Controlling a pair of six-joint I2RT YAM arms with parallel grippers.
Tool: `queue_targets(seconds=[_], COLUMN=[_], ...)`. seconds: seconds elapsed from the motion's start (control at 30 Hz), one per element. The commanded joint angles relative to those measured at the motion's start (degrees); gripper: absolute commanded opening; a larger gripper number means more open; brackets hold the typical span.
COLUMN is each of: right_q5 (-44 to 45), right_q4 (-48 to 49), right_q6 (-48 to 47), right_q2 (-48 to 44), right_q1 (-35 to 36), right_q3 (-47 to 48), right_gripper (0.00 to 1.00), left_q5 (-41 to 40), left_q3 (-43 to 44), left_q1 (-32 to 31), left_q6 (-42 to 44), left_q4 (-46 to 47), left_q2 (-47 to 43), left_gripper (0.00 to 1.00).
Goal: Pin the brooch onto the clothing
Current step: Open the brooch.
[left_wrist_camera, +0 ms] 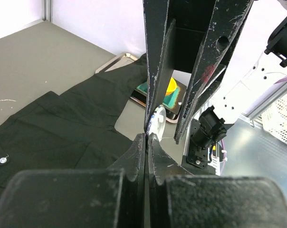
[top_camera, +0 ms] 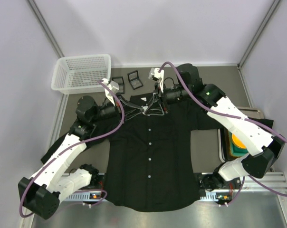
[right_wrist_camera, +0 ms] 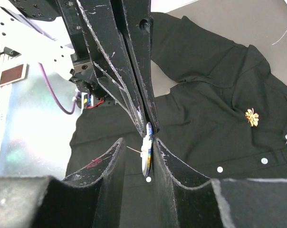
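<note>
The clothing, a black button-up shirt (top_camera: 148, 161), lies flat on the table with its collar at the far side. Both grippers meet above the collar. My left gripper (left_wrist_camera: 147, 137) is shut on the edge of the brooch (right_wrist_camera: 146, 152), a thin white and blue disc with a fine pin sticking out sideways. My right gripper (right_wrist_camera: 138, 141) stands open around the brooch. One of its fingers touches the disc's face and the other is apart from it. In the top view the left gripper (top_camera: 143, 110) and right gripper (top_camera: 151, 106) point tip to tip.
A small gold flower brooch (right_wrist_camera: 251, 117) sits on the shirt's chest. A white mesh basket (top_camera: 81, 73) stands at the far left, with two small black boxes (top_camera: 135, 79) beside it. A tray (top_camera: 223, 148) with orange and green things lies at the right, under the right arm.
</note>
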Motion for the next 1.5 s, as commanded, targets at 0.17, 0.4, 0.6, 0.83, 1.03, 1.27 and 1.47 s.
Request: queue_targets(seconds=[0.17,0.4,0.6,0.83,1.03,1.27,1.47], right_q5=[2.21,3.53,3.97,-6.04,-13.95,-11.51,-4.30], right_q4=[-2.20,-2.64,-4.04,-4.13,-4.13,-2.64,-1.58], right_q6=[-1.61,-2.13,-3.19,-1.43,-2.40,-0.73,0.15], right_q2=[0.22,1.01,0.93,0.31,-1.45,-0.13,1.63], right_q1=[2.49,2.58,2.06,-4.44,-5.59,-5.50,-4.10], right_q3=[-0.84,-0.83,1.45,3.65,3.91,4.44,4.70], right_gripper=[0.29,0.30,0.41,0.61,0.74,0.63,0.46], left_q5=[-0.31,0.05,0.92,0.31,0.49,2.68,2.77], left_q3=[3.09,3.27,2.65,2.56,2.47,2.13,1.86], left_q1=[-0.21,-0.30,-0.30,-0.12,-0.03,-0.03,-0.12], left_q6=[-1.82,-1.55,4.85,11.54,11.89,11.46,12.16], left_q4=[4.97,4.79,1.02,-4.26,-3.91,-1.45,-0.04], left_q2=[0.06,-0.03,-1.87,-3.55,-3.28,-3.02,-3.28], left_gripper=[0.00,0.00,0.00,0.00,0.00,0.00,0.00])
